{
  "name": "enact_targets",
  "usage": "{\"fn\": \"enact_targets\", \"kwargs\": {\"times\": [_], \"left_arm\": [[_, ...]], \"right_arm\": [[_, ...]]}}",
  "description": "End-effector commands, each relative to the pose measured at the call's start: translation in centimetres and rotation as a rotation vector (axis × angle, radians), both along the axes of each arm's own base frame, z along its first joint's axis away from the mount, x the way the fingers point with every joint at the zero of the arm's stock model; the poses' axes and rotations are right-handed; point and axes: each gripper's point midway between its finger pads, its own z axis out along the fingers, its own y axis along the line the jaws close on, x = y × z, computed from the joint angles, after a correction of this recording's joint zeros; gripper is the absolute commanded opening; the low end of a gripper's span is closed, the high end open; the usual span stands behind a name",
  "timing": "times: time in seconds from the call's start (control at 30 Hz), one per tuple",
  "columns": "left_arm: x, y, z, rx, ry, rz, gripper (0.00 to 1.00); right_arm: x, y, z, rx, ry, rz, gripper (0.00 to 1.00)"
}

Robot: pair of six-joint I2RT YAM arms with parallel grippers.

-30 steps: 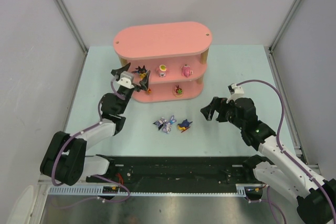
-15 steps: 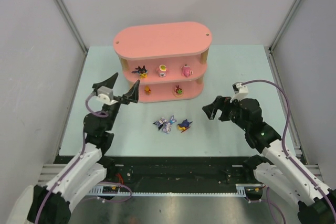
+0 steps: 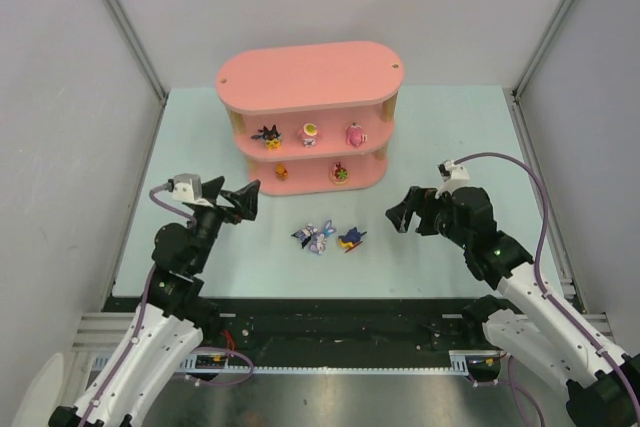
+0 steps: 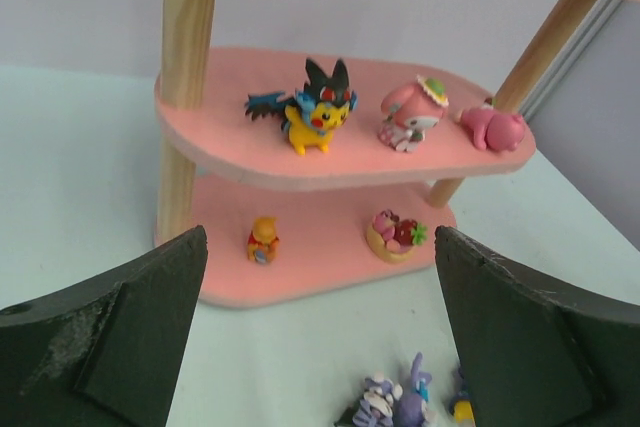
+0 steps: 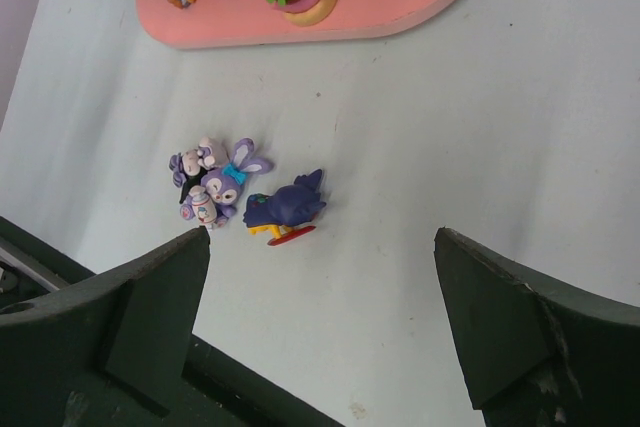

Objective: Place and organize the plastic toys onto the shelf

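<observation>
The pink shelf stands at the back middle. Its middle tier carries a black-eared yellow toy, a pink toy with a yellow hat and a pink toy lying down. The bottom tier holds an orange toy and a red-pink toy with a green leaf. On the table in front lie a purple rabbit cluster and a dark blue bird toy. My left gripper is open and empty, left of these toys. My right gripper hangs open and empty to their right.
The shelf's wooden posts stand at its ends. Grey walls close in the pale green table on three sides. A black rail runs along the near edge between the arm bases.
My left arm has drawn back from the shelf's left end toward the near left, its gripper lower and still open. The right arm has barely moved.
</observation>
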Motion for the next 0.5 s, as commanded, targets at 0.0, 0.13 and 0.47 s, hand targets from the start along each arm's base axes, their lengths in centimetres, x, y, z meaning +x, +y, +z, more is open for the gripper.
{"fn": "enact_targets", "kwargs": {"times": [0.0,0.13,0.47], "left_arm": [[-0.6,-0.3,-1.6,-0.066,0.125,-0.008,1.0],[-0.8,-2.5,-3.3,-0.076,0.211,-0.078,1.0],[-3.5,-7.4,-7.3,0.006,0.344,-0.157,1.0]], "right_arm": [[0.1,0.2,1.1,0.014,-0.012,0.01,1.0],[0.2,0.0,-0.6,-0.009,0.054,-0.014,1.0],[-0.5,2.2,-3.5,0.046,0.174,0.06,0.99]]}}
